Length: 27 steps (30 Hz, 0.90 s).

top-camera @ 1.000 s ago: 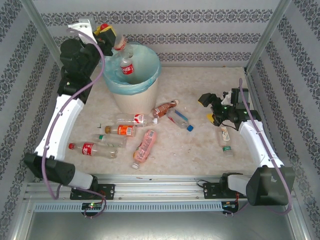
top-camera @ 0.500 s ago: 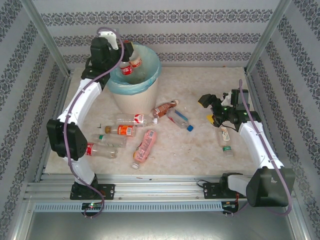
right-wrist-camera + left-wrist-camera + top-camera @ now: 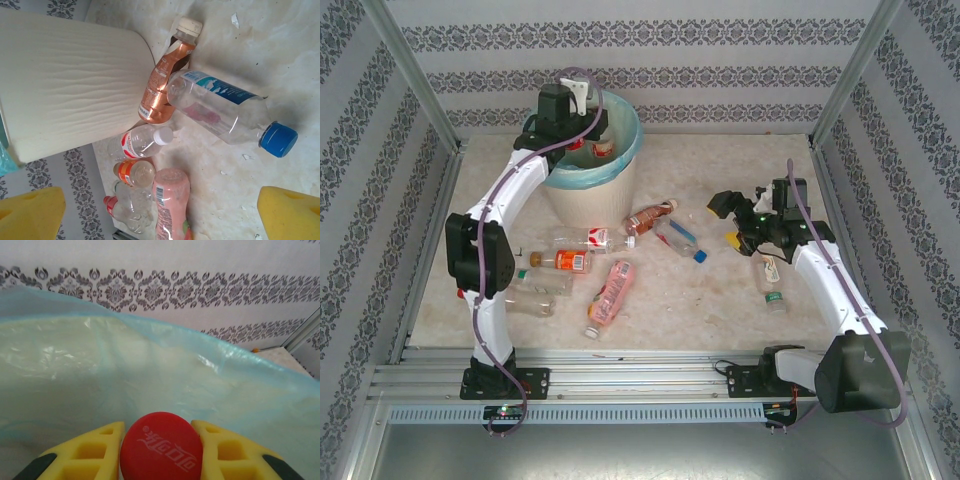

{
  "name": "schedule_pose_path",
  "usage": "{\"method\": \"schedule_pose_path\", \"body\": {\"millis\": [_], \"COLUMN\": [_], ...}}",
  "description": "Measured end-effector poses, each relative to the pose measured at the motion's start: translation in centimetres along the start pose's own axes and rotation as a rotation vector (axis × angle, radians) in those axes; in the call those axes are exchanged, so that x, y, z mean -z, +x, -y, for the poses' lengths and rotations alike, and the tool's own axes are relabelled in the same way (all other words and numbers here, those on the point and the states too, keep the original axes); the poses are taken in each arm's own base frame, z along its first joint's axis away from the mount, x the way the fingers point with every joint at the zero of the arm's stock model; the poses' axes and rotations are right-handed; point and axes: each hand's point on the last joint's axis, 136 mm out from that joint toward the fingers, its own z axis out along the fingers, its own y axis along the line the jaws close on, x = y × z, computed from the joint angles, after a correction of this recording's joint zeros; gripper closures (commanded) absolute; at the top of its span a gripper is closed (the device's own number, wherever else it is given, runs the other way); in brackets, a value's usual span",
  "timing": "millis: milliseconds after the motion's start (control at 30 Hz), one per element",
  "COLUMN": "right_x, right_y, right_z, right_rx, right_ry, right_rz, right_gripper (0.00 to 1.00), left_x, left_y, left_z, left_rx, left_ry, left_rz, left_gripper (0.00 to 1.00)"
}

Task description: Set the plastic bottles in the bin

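Bin (image 3: 590, 195), lined with a blue-green bag (image 3: 150, 370): the left hand (image 3: 158, 427) sits over its mouth, clenched on a red-capped bottle (image 3: 161, 452), and a red label (image 3: 603, 150) shows inside the rim. Tabletop (image 3: 720, 310) count is eight bottles, all lying down. Seven are in front of the bin: copper-brown bottle (image 3: 648, 217), blue-capped bottle (image 3: 678, 239), white-capped bottle (image 3: 582, 240), orange-labelled bottle (image 3: 562, 261), clear bottle (image 3: 538, 282), red-capped cola bottle (image 3: 122, 210) and pink bottle (image 3: 608, 292). One green-capped bottle (image 3: 772, 283) lies well right of the bin. Right hand (image 3: 730, 221) is spread wide and holds nothing, right of the bin; the blue-capped bottle is nearest it but apart.

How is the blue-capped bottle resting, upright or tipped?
Tipped: the blue-capped bottle lies on its side on the table.
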Motion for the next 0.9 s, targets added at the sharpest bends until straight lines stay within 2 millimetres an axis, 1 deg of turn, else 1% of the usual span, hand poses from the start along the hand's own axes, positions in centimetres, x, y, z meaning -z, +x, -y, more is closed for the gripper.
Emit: {"method": "schedule_pose_path", "body": {"millis": [200, 367, 433, 467, 533, 567, 667, 733, 800, 833, 900], "right_x": [-0.2, -0.5, -0.7, -0.8, -0.8, -0.8, -0.9, -0.9, -0.9, -0.9, -0.9], "right_y": [0.2, 0.0, 0.0, 0.1, 0.1, 0.1, 0.1, 0.1, 0.2, 0.2, 0.1], "right_z": [0.1, 0.3, 0.3, 0.3, 0.3, 0.3, 0.4, 0.5, 0.5, 0.5, 0.5], "right_rx": [0.003, -0.001, -0.001, -0.001, 0.002, 0.003, 0.001, 0.001, -0.001, 0.000, 0.001], "right_ry": [0.001, 0.005, 0.007, 0.008, 0.006, 0.006, 0.007, 0.008, 0.009, 0.009, 0.008], "right_rz": [-0.005, -0.007, -0.012, -0.014, -0.014, -0.014, -0.014, -0.014, -0.016, -0.016, -0.014], "right_gripper": [0.02, 0.02, 0.02, 0.02, 0.02, 0.02, 0.02, 0.02, 0.02, 0.02, 0.02], "left_x": [-0.2, -1.2, -1.6, -1.8, -2.0, -2.0, -1.9, -1.6, -1.0, -0.4, 1.3], "left_y": [0.4, 1.6, 2.1, 2.3, 2.5, 2.5, 2.4, 2.1, 1.2, 0.5, -1.8], "left_z": [-0.3, -0.8, -0.9, -1.0, -1.1, -1.1, -1.0, -1.0, -0.7, -0.4, 0.3], "left_rx": [-0.014, -0.010, -0.004, -0.002, 0.002, 0.003, 0.009, 0.022, 0.028, 0.029, 0.024], "left_ry": [-0.013, -0.020, -0.022, -0.023, -0.025, -0.024, -0.023, -0.023, -0.019, -0.016, -0.005], "left_rz": [-0.013, -0.035, -0.045, -0.049, -0.053, -0.053, -0.052, -0.045, -0.023, -0.007, 0.050], "left_gripper": [1.00, 1.00, 0.97, 0.92, 0.74, 0.68, 0.50, 0.44, 0.39, 0.37, 0.36]}}
